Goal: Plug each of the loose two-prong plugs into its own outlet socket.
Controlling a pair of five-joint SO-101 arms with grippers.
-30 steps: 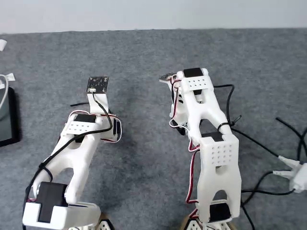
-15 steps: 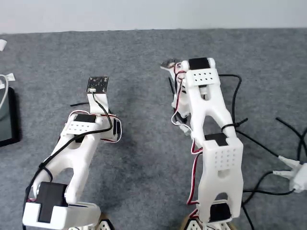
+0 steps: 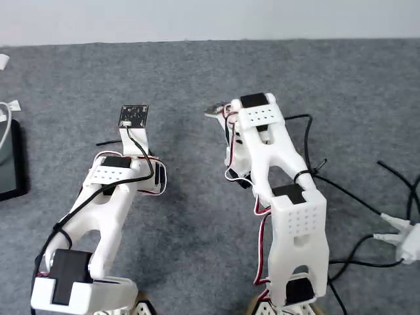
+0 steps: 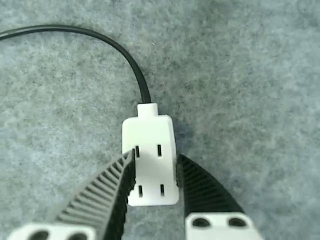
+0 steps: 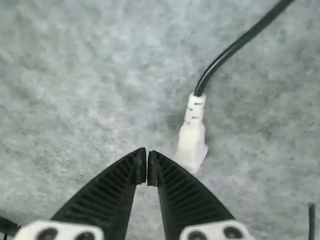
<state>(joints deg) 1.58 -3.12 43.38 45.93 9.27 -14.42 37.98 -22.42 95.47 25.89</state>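
Grey mat point(image 3: 197, 72) across the whole table, edge to edge.

Right arm point(image 3: 298, 223), white, rising from a base at 6 o'clock in the high view and stretched up toward the centre. Left arm point(image 3: 98, 210), white too, rooted near 7 o'clock and folded shorter, leaning toward 10 o'clock.

Dark flat screen point(image 3: 10, 161) at 9 o'clock, cut off by the edge. Black cables point(image 3: 357, 203) trailing over the mat from beside the right arm out to 4 o'clock, ending there at a small white adapter point(image 3: 410, 239).

Under the left wrist: a white outlet block point(image 4: 149, 135) flat on the mat, two pairs of slots facing up, all four open. Black cord point(image 4: 100, 42) leaving one short end and curving away. Left gripper point(image 4: 155, 165) set around the other end, one ribbed jaw against each long side, narrow and gripping the block.

Under the right wrist: a small white plug point(image 5: 192, 140) lying on the mat on the end of a black lead point(image 5: 235, 50), prongs not made out. Right gripper point(image 5: 147, 162) just beside the plug, jaws closed tip to tip with nothing between them.
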